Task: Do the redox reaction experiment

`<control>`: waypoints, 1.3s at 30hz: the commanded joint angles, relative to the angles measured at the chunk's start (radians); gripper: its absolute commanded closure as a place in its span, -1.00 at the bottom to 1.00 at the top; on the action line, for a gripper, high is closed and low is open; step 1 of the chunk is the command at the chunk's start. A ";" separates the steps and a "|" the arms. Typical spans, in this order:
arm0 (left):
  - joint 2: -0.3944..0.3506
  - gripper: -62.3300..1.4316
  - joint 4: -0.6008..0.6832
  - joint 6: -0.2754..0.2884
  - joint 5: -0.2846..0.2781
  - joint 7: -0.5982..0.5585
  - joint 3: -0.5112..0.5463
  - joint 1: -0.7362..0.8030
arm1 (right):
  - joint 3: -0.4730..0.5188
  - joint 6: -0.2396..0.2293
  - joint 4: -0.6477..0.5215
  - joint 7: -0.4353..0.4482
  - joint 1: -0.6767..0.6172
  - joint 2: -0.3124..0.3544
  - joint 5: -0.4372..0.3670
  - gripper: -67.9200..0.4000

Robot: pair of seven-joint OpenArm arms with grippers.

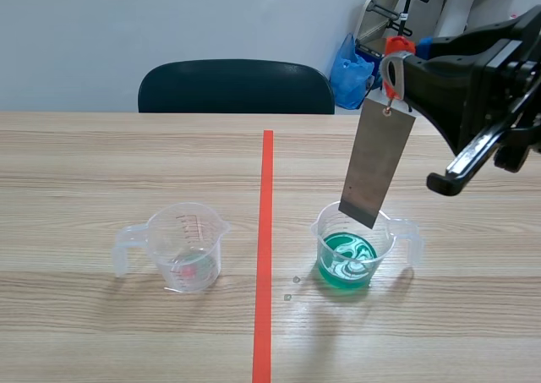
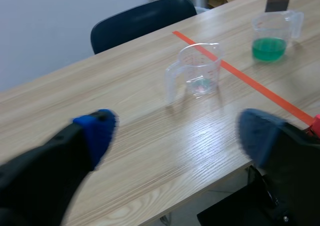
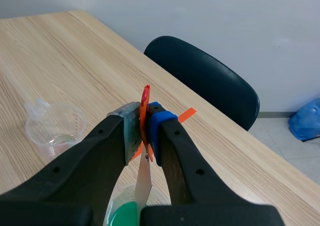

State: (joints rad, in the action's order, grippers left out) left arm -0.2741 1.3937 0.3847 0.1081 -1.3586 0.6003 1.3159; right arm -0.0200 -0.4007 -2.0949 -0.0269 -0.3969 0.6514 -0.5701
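A grey metal plate (image 1: 376, 163) hangs tilted from an orange-red clip (image 1: 397, 45), and my right gripper (image 1: 394, 66) is shut on that clip. The plate's lower edge sits at the rim of a clear beaker of green liquid (image 1: 355, 252), above the liquid. In the right wrist view the clip (image 3: 145, 101) is pinched between the pads of the right gripper (image 3: 143, 128), with the plate (image 3: 143, 183) dropping toward the green beaker (image 3: 127, 211). A second clear beaker (image 1: 182, 248) stands left of the tape line with a reddish trace at its bottom. My left gripper (image 2: 175, 136) is open, well short of that beaker (image 2: 197, 71).
An orange-red tape line (image 1: 265, 248) runs down the middle of the wooden table (image 1: 84, 163). A dark chair (image 1: 237, 87) stands at the far edge. A blue bag (image 1: 348, 66) lies on the floor behind it. The near table edge (image 2: 200, 191) is just under the left gripper.
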 commanded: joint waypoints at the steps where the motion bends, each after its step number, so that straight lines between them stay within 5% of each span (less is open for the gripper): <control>1: 0.000 -1.00 0.004 -0.002 -0.024 -0.013 0.003 0.001 | 0.008 0.007 -0.018 0.019 0.011 0.010 -0.014 0.97; 39: 0.000 -1.00 -0.007 -0.002 -0.025 0.016 0.003 0.001 | 0.008 0.007 -0.018 0.019 0.011 0.010 -0.014 0.97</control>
State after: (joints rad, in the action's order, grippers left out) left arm -0.2741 1.3834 0.3847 0.0933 -1.3289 0.5999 1.3159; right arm -0.0200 -0.4004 -2.0949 -0.0269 -0.3969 0.6514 -0.5701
